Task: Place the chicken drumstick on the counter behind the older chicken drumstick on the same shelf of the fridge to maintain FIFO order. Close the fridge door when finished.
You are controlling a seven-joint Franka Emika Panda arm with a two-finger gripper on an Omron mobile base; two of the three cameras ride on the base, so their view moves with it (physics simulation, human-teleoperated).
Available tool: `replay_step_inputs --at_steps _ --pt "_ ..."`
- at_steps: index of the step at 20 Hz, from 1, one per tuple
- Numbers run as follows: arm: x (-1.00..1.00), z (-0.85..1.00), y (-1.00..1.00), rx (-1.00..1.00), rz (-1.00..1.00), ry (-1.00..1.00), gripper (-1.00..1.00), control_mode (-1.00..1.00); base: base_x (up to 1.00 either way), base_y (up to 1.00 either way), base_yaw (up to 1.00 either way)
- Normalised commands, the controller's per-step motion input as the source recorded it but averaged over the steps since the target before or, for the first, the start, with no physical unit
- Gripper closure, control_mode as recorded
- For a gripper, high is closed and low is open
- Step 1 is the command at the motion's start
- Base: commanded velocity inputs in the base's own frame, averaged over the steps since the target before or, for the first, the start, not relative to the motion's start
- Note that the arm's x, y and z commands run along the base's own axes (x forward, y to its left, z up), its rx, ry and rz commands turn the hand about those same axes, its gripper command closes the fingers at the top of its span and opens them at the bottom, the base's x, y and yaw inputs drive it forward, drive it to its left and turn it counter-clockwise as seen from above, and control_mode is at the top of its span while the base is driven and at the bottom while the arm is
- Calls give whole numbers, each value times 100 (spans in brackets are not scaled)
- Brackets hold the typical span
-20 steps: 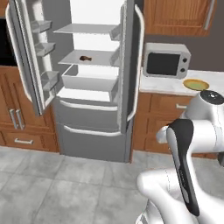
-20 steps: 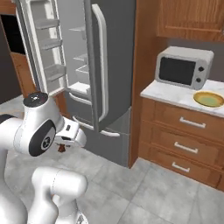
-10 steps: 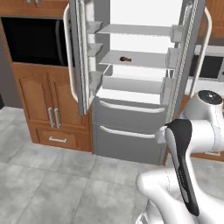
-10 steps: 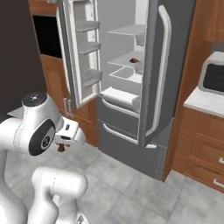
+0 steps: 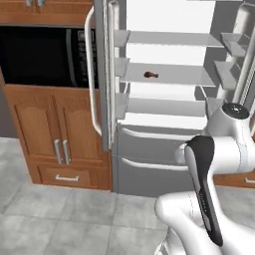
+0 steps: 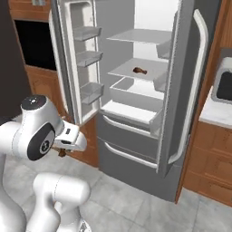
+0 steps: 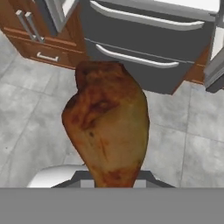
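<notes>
Currently, going left to right in the left base view: black wall oven (image 5: 47, 55) set in brown wood, with two brown cabinet doors (image 5: 57, 134) and a drawer below it. Next to that, the fridge (image 5: 169, 99), both upper doors swung open. The left door (image 5: 102, 74) is seen nearly edge-on, long white handle facing the oven. Inside, white walls and two thin pale shelves; the lower shelf (image 5: 172, 74) carries one small brown drumstick (image 5: 151, 75) near its left side. Below that a raised-front bin (image 5: 164, 105), then two grey drawers (image 5: 149, 159) with white handles, both closed. White arm (image 5: 219, 164) rises at lower right, in front of the fridge's right side.

Right base view: arm (image 6: 41, 136) at lower left, left fridge door (image 6: 74, 59) open with three door bins, the same drumstick (image 6: 139, 70) on the lower shelf (image 6: 136, 69), right door (image 6: 190, 86) open toward the camera. A strip of white marble counter (image 6: 215, 115) shows at far right, over brown drawers.

Hand view: a second drumstick (image 7: 107, 127), browned and large in frame, sits right at the gripper (image 7: 111, 179) with its narrow end down at the fingers. Looks pinched there, but the fingertips are hidden behind the meat, so I can't tell the jaw state for sure. Behind it: grey tile floor (image 7: 183, 140) and the fridge's grey drawers (image 7: 144, 39). In the right base view a bit of brown shows under the hand at (image 6: 62, 152), low and well short of the fridge.
</notes>
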Motion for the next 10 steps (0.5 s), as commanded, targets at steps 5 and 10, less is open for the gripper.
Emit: replay_step_inputs --at_steps 5,10 --pt "0 0 0 0 0 0 100 100 61 0 -31" --pt "0 0 0 0 0 0 100 100 64 21 -26"
